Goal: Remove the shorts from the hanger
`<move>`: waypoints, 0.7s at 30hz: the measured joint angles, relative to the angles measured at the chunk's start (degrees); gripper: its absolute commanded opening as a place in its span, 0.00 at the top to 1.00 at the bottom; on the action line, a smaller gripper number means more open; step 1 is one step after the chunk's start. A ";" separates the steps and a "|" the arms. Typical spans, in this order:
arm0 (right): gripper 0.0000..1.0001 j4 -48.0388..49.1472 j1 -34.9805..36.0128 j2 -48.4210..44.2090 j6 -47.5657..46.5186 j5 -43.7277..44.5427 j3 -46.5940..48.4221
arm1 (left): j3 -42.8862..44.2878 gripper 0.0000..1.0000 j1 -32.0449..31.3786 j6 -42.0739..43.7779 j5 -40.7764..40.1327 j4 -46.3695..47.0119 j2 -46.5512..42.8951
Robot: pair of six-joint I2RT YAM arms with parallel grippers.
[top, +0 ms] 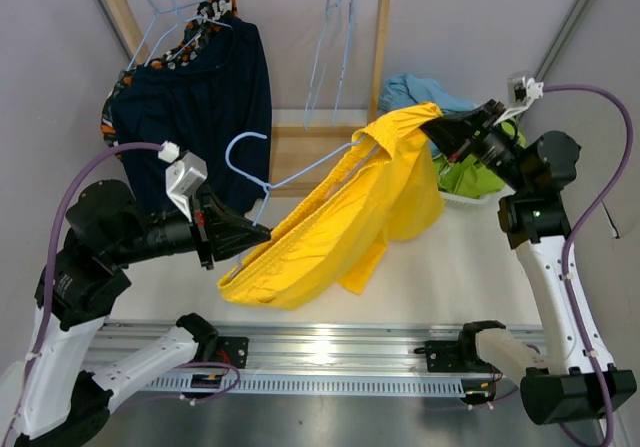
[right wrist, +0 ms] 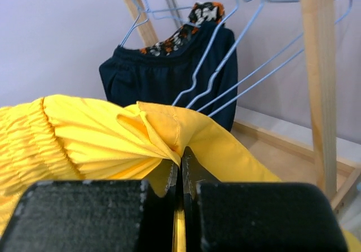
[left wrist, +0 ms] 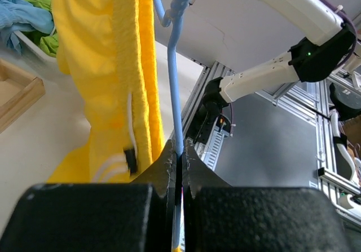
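Observation:
The yellow shorts (top: 340, 222) hang stretched between my two grippers above the table, still threaded on a light blue wire hanger (top: 262, 172). My left gripper (top: 262, 233) is shut on the hanger's wire (left wrist: 175, 94), with the yellow shorts (left wrist: 107, 66) beside it. My right gripper (top: 432, 123) is shut on the cloth below the waistband of the yellow shorts (right wrist: 113, 133). Dark navy shorts (top: 200, 97) and floral shorts (top: 215, 9) hang on the wooden rack (top: 385, 27). Light blue shorts (top: 415, 89) and lime green shorts (top: 470, 175) lie in a pile behind the right arm.
Two empty blue hangers (top: 335, 37) hang from the rack's top bar. The rack's wooden base (top: 300, 147) sits on the white table (top: 450, 277). A metal rail (top: 340, 362) runs along the near edge.

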 measured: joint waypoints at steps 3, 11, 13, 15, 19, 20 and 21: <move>1.00 -0.81 -4.72 3.32 3.17 -1.49 4.17 | -0.81 1.00 -0.63 0.13 -0.74 0.28 -0.02; 1.00 -2.99 -10.58 11.45 8.41 -1.16 11.89 | -1.16 1.00 -0.98 1.11 -2.95 4.24 -1.20; 1.00 -2.91 -10.58 11.15 9.22 -1.33 11.45 | -1.16 1.00 -1.03 1.22 -3.28 4.11 -1.11; 1.00 -2.49 -10.58 9.44 9.99 -1.36 9.27 | -1.16 1.00 -1.09 1.29 -3.63 3.85 -1.11; 1.00 0.96 -8.00 1.40 9.70 -0.24 -1.95 | -1.16 1.00 -1.36 0.96 -5.01 2.51 -1.40; 1.00 0.98 -6.23 -0.52 8.76 0.52 -4.13 | -1.16 1.00 -1.44 0.79 -5.75 1.95 -1.55; 1.00 0.81 -3.10 -2.64 7.26 1.88 -6.47 | -1.22 1.00 -1.51 0.66 -6.47 1.51 -1.73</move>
